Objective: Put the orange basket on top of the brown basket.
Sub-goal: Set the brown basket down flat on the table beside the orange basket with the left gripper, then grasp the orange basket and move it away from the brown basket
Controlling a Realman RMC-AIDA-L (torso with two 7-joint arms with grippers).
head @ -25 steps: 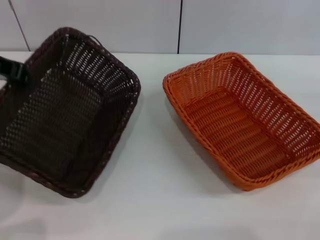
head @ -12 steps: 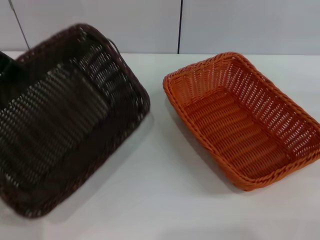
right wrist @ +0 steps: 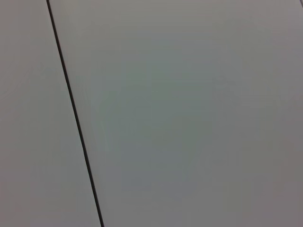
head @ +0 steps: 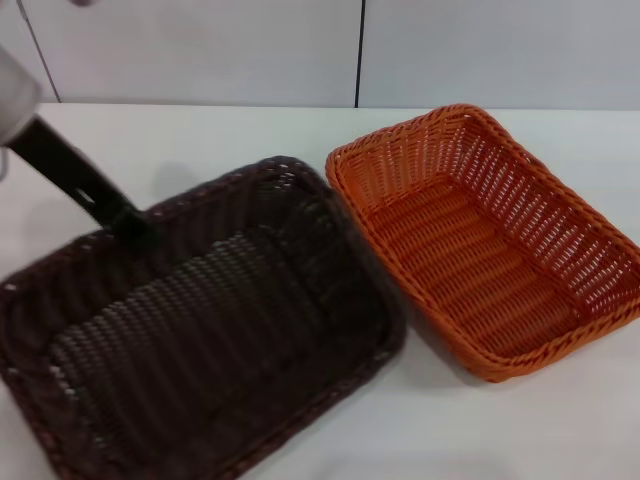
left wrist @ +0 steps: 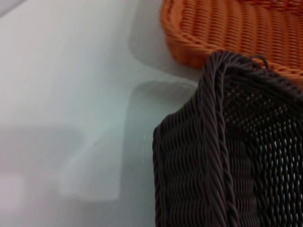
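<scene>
The brown basket (head: 200, 330) fills the front left of the head view, tilted, its right corner close beside the orange basket (head: 490, 240). My left gripper (head: 128, 222) reaches down from the upper left and is shut on the brown basket's far left rim. The orange basket sits on the white table (head: 230, 135) at the right, open side up and empty. In the left wrist view the brown basket's rim and wall (left wrist: 222, 156) are close up, with the orange basket's edge (left wrist: 227, 28) just beyond. My right gripper is out of view.
A white panelled wall (head: 450, 50) with a dark seam runs behind the table. The right wrist view shows only wall panels (right wrist: 189, 118). Bare table shows at the far left and the front right (head: 560, 430).
The brown basket has swung down and to the right in my left gripper, from the far left to right beside the orange basket. The orange basket has not moved.
</scene>
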